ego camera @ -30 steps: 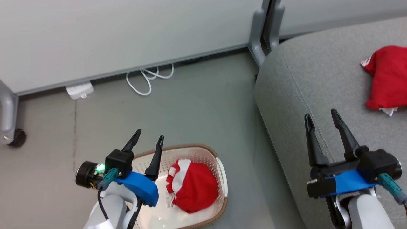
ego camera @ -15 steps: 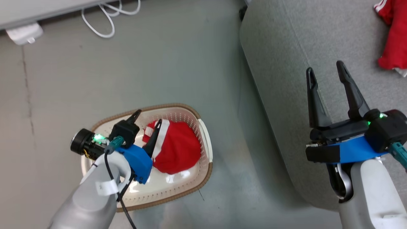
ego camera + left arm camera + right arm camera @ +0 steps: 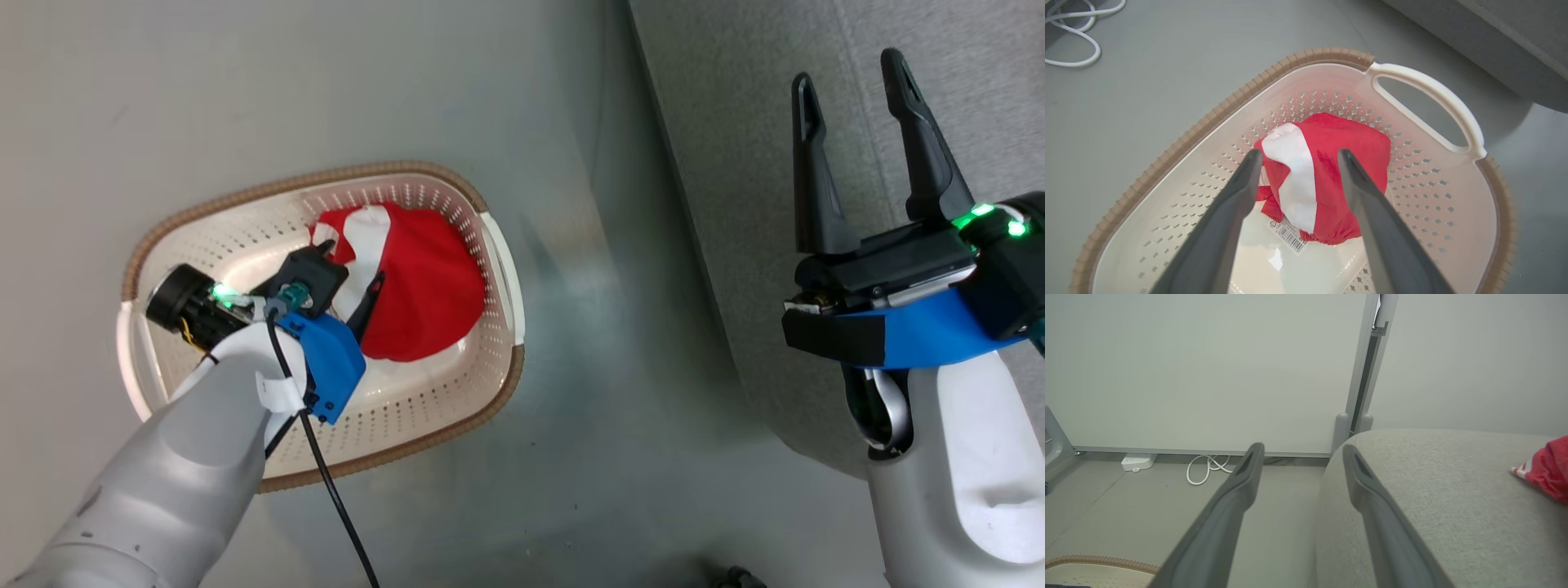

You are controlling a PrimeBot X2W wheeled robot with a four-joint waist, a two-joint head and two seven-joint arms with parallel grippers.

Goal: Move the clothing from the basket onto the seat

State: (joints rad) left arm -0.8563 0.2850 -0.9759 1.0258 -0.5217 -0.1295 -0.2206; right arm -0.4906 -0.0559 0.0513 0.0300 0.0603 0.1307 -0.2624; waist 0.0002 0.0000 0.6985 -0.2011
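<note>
As the left claw (image 3: 353,263) hangs with its fingers apart over the red garment (image 3: 1347,171) lying inside the basket (image 3: 1306,55), nothing is gripped yet; another garment (image 3: 1547,473) is seen on the seat (image 3: 1433,506), well apart; the right claw (image 3: 849,69) is held spread and empty near the seat's edge. If only the loose white-striped fold is pinched, the cloth may be lost in the lift; if the fingers are driven too deep, the barcode label (image 3: 1289,234) or perforated floor may be caught, and the basket dragged or tipped.
</note>
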